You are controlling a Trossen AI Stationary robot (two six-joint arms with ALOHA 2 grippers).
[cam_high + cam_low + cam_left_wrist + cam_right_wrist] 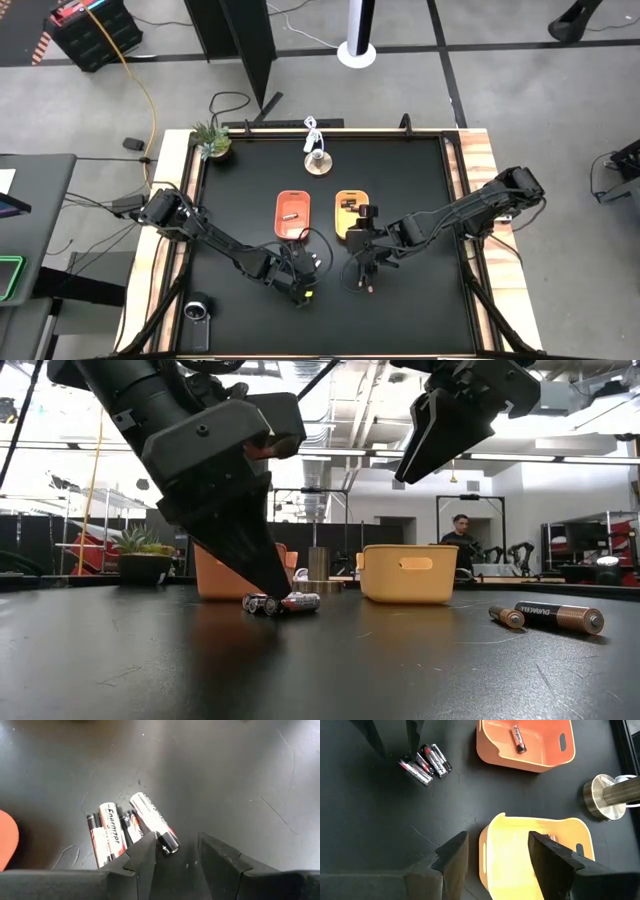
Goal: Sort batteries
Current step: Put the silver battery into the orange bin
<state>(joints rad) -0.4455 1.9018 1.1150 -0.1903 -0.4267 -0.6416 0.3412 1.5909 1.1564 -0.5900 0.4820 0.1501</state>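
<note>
High view: both arms reach in over the black tabletop (420,200). The left gripper (303,285) sits low near the front edge, just in front of the orange tray (293,216). The right gripper (362,272) hangs in front of the yellow tray (350,215). The orange tray holds one battery; the yellow tray shows a dark item at its far end, too small to identify here.

Low view: the left gripper's tip comes down at a small cluster of batteries (282,603) lying on the tabletop, close enough that contact cannot be ruled out. The right gripper (450,425) is well above the surface, holding nothing visible. Two copper-and-black batteries (560,617) lie apart, to the side — judged to be the yellow tray's kind.

Left wrist view: the jaws stand apart, straddling the dark end of one silvery-white battery (152,821); the rest of the cluster lies touching alongside. Placement suggests a pick about to be made on this outer cell, since it is the easiest to separate.

Right wrist view: the jaws are apart and empty, over the near rim of the yellow tray, which holds one partly hidden battery (551,838). The orange tray holds one silvery battery (518,740) — matching the cluster, so that tray is the likely destination.
</note>
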